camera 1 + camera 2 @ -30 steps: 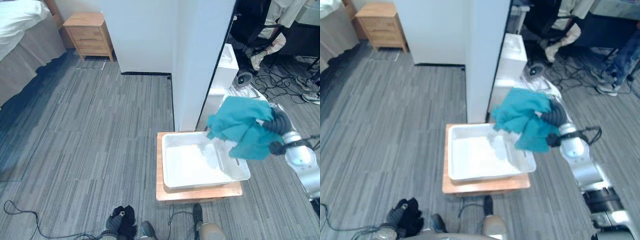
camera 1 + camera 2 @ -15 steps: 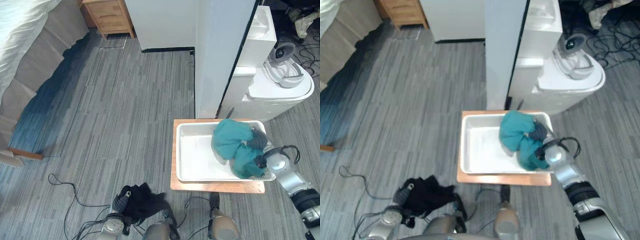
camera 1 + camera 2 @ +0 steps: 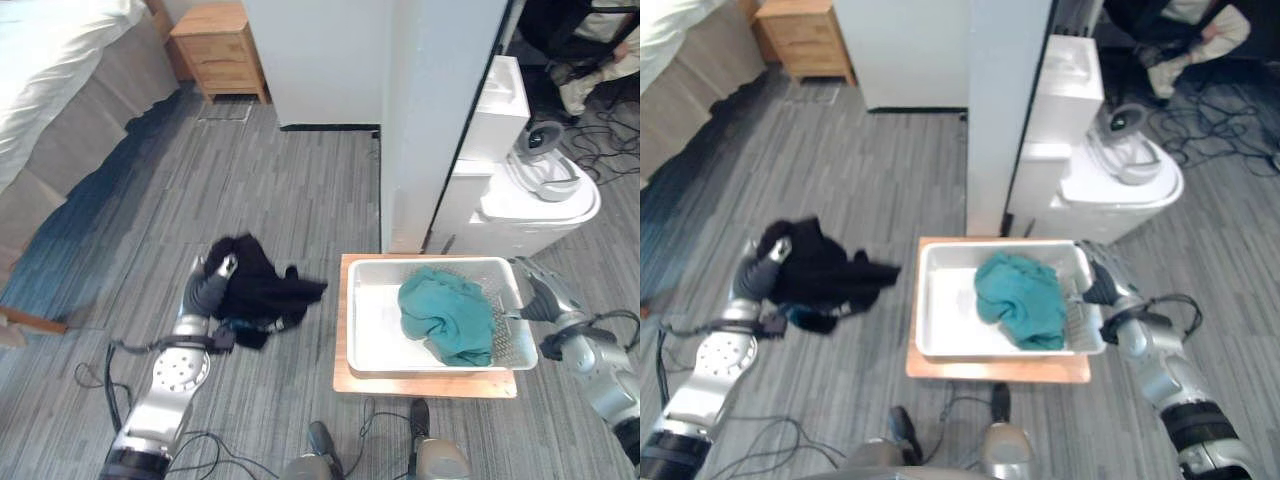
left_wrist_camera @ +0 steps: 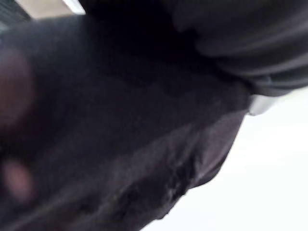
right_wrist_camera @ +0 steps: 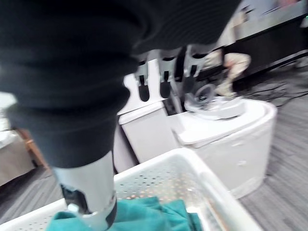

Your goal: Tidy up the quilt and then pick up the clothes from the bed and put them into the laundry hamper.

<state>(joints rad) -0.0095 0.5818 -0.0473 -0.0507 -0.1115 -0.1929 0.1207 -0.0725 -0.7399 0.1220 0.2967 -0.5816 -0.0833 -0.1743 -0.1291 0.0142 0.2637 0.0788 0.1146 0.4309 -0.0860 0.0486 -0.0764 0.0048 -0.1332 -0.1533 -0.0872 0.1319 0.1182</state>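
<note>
my left hand (image 3: pixel 213 276) grips the black garment (image 3: pixel 258 290), hamper (image 3: pixel 365 345) off to its right; right hand (image 3: pixel 1099 277) open at the hamper's right rim, teal cloth (image 3: pixel 446 316) inside.

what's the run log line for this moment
teal garment: in white hamper | right hand: open, at hamper's edge | left hand: shut on black garment

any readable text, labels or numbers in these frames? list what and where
None readable.
White hamper holding the teal garment: no print visible.
Black garment in the left hand: no print visible.
Wooden nightstand, white appliance: no legible markings.
Right hand, open beside the hamper: none.
</note>
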